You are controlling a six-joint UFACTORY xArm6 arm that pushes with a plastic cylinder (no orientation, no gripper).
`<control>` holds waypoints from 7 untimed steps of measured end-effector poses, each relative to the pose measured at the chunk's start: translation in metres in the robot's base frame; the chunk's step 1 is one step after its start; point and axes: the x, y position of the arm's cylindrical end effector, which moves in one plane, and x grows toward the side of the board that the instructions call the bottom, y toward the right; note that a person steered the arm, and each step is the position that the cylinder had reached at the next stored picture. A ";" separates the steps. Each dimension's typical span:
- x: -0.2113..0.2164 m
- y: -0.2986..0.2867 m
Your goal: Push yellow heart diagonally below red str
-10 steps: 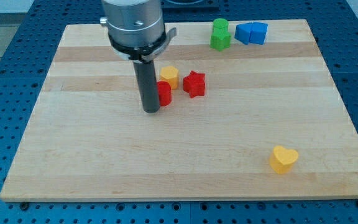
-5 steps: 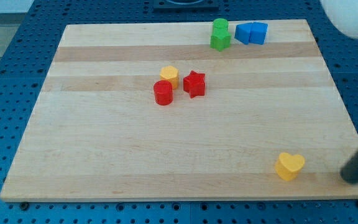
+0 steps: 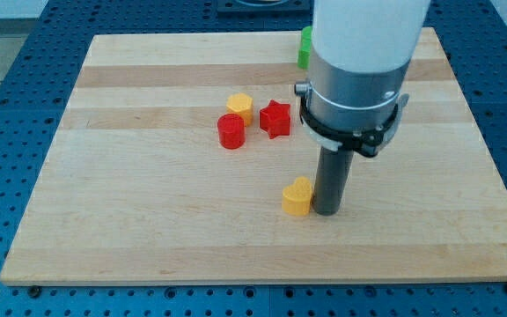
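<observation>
Presently: yellow heart [image 3: 297, 197], small, rigid, probably light and free-sliding on the wooden board [image 3: 130, 220], touched on its right by my tip [image 3: 326, 210], a bare gripperless rod; push its right flank toward the red star [image 3: 275, 118].

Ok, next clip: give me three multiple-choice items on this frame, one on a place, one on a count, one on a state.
1. Where is my tip relative to the yellow heart?
A. On its right in the view
B. On its left in the view
C. Far above it

2. How many red blocks show?
A. One
B. Two
C. Four

3. How do the tip and the heart stand?
A. Far apart
B. Close together, about touching
C. Heart on top of the tip

Key: 1 A, the rod stands right of the heart. 2 B, the red star and the red cylinder. 3 B, no clear gap shows between them.
</observation>
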 end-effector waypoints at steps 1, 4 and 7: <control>0.009 -0.008; -0.029 -0.004; 0.001 0.019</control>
